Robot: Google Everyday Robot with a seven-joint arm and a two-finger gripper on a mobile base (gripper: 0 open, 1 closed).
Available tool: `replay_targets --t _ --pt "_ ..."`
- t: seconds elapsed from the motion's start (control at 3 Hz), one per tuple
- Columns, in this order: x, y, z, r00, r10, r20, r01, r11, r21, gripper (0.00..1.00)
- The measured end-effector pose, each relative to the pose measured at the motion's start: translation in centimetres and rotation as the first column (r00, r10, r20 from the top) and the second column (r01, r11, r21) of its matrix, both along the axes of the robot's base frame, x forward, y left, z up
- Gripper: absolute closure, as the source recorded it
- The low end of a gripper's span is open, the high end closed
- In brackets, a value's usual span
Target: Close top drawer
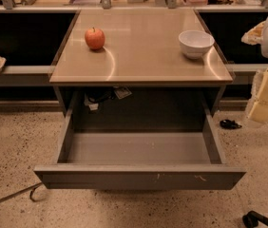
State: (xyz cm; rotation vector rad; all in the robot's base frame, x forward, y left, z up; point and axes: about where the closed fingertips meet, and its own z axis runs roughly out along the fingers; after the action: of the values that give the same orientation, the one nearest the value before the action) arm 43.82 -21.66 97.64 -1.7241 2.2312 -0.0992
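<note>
The top drawer (138, 178) is a wide grey metal drawer under the tabletop (143, 65). It stands pulled far out toward me, and its inside shows bare grey metal. Its flat front has small pale scratches right of centre. My gripper (266, 96) shows as pale yellow and white parts at the right edge of the camera view. It is beyond the drawer's right side, higher than the drawer front and apart from it.
A red apple (95, 38) and a white bowl (196, 42) sit on the tabletop. A small black object (230, 124) lies on the speckled floor right of the drawer. A black piece (260, 219) is at the bottom right, and a thin metal rod (10, 196) at the lower left.
</note>
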Motion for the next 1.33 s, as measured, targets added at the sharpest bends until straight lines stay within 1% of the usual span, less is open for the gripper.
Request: replay_targets --t 0.33,0.67,1.0,1.33 --pt "0.0 0.0 0.1 1.0 0.0 0.004 0.0 1.0 0.001 0.0" --pt "-1.6 0.2 0.1 0.9999 -0.001 0.016 0.001 1.0 0.022 0.0" --pt "-4.1 0.2 -2.5 0.9993 -0.001 -0.038 0.004 0.998 0.061 0.0" --pt "-6.7 1.2 -8.2 0.9913 0.01 -0.131 0.009 0.989 0.146 0.0"
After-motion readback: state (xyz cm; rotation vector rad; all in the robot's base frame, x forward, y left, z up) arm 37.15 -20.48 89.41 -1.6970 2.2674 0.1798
